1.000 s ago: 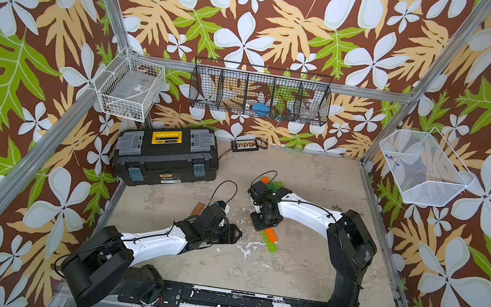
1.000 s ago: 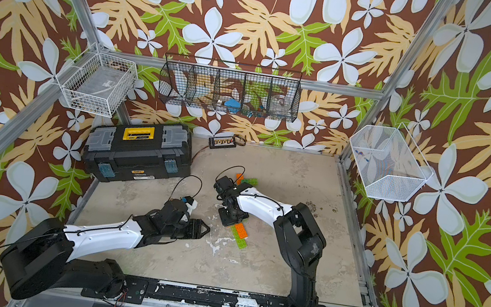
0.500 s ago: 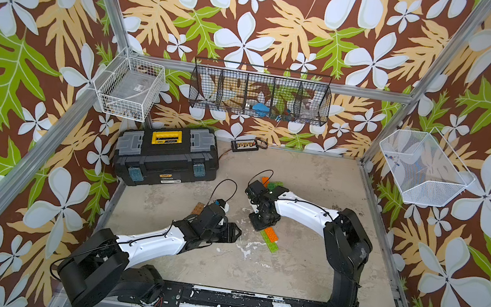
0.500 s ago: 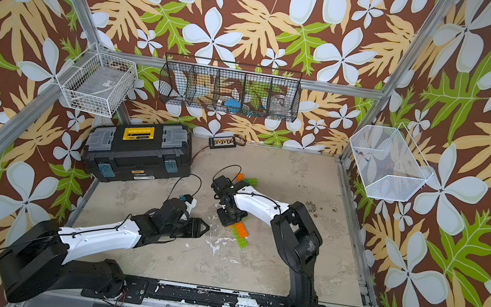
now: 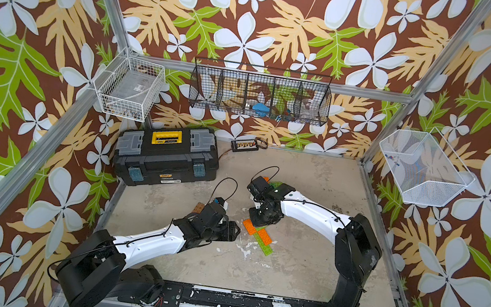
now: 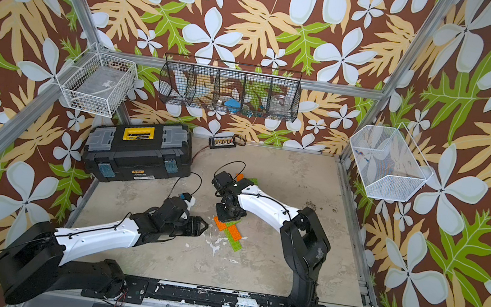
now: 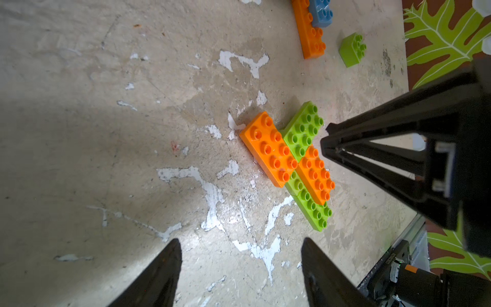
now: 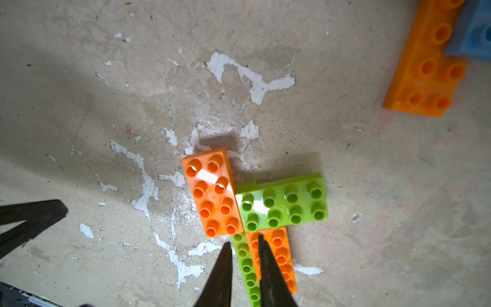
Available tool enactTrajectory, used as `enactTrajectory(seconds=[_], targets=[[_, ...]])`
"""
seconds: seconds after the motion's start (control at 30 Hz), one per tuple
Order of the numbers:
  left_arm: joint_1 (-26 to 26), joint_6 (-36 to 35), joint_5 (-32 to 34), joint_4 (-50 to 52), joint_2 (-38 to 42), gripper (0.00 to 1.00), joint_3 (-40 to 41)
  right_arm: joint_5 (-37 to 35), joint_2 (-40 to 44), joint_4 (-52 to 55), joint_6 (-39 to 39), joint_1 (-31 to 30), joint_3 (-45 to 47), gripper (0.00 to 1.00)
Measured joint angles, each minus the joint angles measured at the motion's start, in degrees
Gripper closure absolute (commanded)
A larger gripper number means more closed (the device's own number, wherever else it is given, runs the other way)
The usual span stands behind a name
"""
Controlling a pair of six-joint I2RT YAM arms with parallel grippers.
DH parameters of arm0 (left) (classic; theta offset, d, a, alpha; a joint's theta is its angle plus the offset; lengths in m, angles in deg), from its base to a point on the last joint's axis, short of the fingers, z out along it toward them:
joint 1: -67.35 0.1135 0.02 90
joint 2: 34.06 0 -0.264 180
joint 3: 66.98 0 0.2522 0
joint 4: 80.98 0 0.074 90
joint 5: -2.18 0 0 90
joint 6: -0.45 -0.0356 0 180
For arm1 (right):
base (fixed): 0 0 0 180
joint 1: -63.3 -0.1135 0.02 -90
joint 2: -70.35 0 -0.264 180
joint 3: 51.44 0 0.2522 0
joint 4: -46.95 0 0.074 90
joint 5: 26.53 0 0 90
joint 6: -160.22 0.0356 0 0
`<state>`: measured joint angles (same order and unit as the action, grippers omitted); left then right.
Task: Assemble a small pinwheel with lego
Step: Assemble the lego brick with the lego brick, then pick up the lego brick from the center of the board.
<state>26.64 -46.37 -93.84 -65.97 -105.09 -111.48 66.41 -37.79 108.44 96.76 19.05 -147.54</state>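
Orange and lime-green plates make up the lego pinwheel [image 7: 292, 163], which lies flat, studs up, on the scuffed table [image 5: 303, 267] between the two arms. Four blades show in it, two orange and two green. The right gripper [image 8: 244, 243] points down over the seam where a green blade and an orange blade lie side by side. Its fingers are parted by only a thin slit, with nothing pinched between them. Whether the tips actually touch the studs is hard to say from these angles. The left gripper [image 7: 239, 242] sits low near the pinwheel and points toward it, jaws spread wide and empty, clear of the bricks. Behind the right arm, a spare orange brick [image 7: 310, 34] lies with a blue brick [image 7: 321, 13] touching it. A small green square [image 7: 353, 50] lies loose just beside them. A brown brick [image 5: 198, 208] lies near the left wrist, and a black toolbox [image 5: 168, 156] sits at the rear left of the table.
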Motion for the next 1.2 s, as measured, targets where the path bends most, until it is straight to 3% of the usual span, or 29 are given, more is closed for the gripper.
enactTrajectory(seconds=[0.2,0.33,0.47,0.8,1.2], targets=[[6.6,-3.1,9.2,10.2,0.0,0.21,-6.2,0.3,5.8,-1.3,-1.9,0.0,1.3,0.78],[11.5,-6.5,17.2,17.8,-5.0,0.15,-13.0,0.2,10.1,-2.6,-4.1,0.0,2.8,0.74],[15.2,-10.1,21.2,21.9,-10.7,0.11,-17.2,0.0,13.4,-3.1,-5.3,0.1,4.2,0.73],[20.1,-17.6,18.0,24.2,-22.2,0.23,-22.4,0.0,17.7,-3.5,-7.3,0.5,7.1,0.74],[21.0,-19.5,15.3,24.8,-26.1,0.38,-23.5,-0.4,18.8,-3.4,-7.4,0.8,7.9,0.77]])
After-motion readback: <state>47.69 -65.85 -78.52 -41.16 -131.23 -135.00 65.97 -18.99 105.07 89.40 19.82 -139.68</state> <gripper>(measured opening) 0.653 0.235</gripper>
